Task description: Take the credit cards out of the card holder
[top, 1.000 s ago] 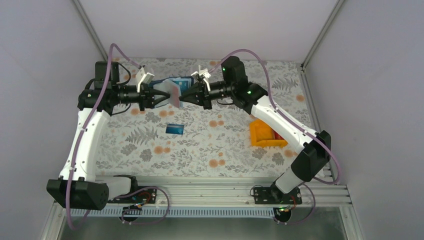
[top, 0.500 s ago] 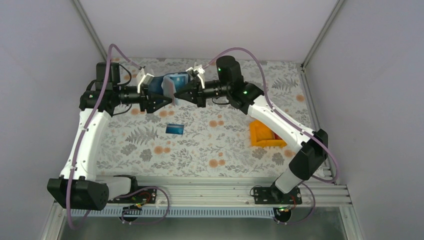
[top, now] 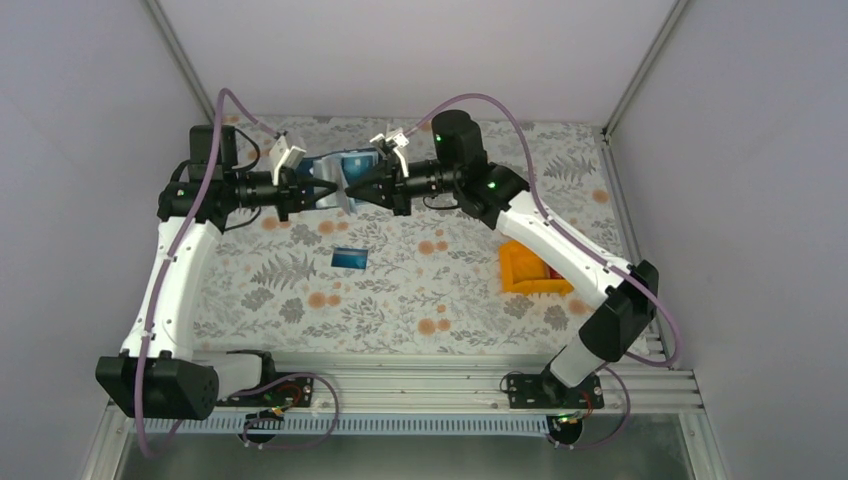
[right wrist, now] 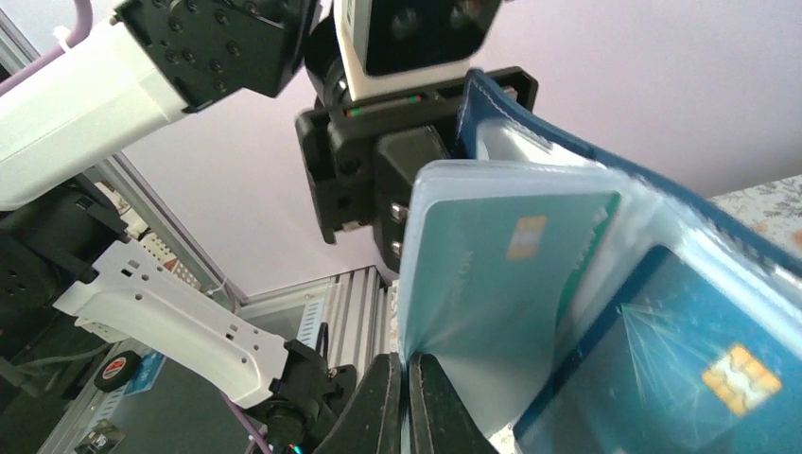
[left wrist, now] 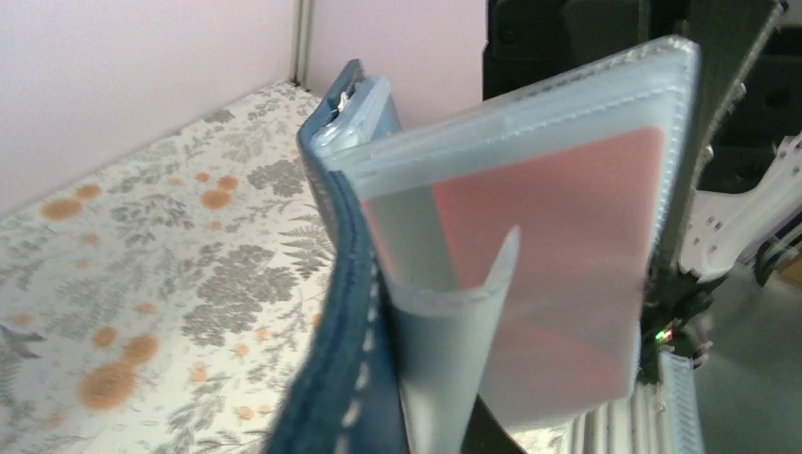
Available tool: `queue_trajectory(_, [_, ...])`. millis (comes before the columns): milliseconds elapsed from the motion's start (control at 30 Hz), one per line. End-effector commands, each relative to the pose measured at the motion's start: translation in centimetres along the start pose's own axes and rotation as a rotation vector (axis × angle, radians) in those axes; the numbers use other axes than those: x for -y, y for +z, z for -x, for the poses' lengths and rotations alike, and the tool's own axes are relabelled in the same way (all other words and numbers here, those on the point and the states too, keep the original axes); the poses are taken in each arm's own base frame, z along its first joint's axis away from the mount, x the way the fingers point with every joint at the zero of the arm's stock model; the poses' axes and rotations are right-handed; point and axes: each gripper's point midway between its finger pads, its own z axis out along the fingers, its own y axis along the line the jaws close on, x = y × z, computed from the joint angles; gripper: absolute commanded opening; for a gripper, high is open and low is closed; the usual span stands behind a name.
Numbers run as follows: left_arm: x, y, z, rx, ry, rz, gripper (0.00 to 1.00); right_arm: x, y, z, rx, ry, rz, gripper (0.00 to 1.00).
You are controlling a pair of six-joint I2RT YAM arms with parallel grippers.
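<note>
**As Found: Card Holder Held Aloft Between Both Arms**

When this moment was inspected, your two arms met above the table (top: 420, 290) at about 11 o'clock from its centre. The card holder (top: 350, 165) hung open between them, clear of the surface. Your right gripper (top: 352, 190) was fully closed, its fingertips (right wrist: 380, 407) pinching the lower edge of one clear sleeve leaf of the holder. Your left gripper (top: 322, 192) faced it from 9 o'clock, with its jaws drawn in narrow on the holder's navy cover. Its fingertips were hidden in its own wrist view.

Three cards were lodged in the sleeves:
- A red card (left wrist: 558, 236) sat behind frosted plastic on the side facing the left wrist camera.
- A teal-green card (right wrist: 492, 274) sat in the leaf directly above the right fingertips.
- A blue card (right wrist: 653, 350) sat in the pocket at 4 o'clock of the teal-green one in the right wrist view.

A loose blue card (top: 349, 258) lay flat on the table at 6 o'clock from the holder, well apart from it. An orange bin (top: 530, 268) sat at 4 o'clock of the table's centre, partly under your right forearm. Something red showed inside it, too small to identify.
</note>
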Motion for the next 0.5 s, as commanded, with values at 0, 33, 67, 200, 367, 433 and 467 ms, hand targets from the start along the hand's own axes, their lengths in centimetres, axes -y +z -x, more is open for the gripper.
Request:
queue_trajectory(0, [3.3, 0.2, 0.5, 0.027, 0.010, -0.132, 0.04, -2.1, -0.5, 3.8, 0.099, -0.146, -0.007, 0.04])
queue_trajectory(33, [3.3, 0.2, 0.7, 0.030, 0.013, -0.135, 0.03, -2.0, -0.6, 3.7, 0.096, -0.150, -0.011, 0.07])
queue_trajectory(67, [3.5, 0.1, 0.9, 0.034, 0.018, -0.138, 0.03, -2.1, -0.7, 3.6, 0.093, -0.156, -0.012, 0.10])
queue_trajectory(200, [4.1, -0.3, 1.8, 0.056, 0.032, -0.165, 0.02, -1.4, -1.3, 3.1, 0.085, -0.171, -0.070, 0.16])
queue_trajectory(367, [4.7, -0.6, 2.1, 0.072, 0.040, -0.194, 0.02, 0.4, -1.9, 2.3, 0.087, -0.144, -0.173, 0.19])
queue_trajectory(433, [4.8, -0.7, 2.2, 0.075, 0.044, -0.196, 0.02, 0.8, -1.9, 2.1, 0.083, -0.141, -0.187, 0.22])
queue_trajectory(467, [4.7, -0.8, 2.2, 0.076, 0.045, -0.196, 0.02, 0.7, -1.9, 2.0, 0.082, -0.142, -0.185, 0.24])
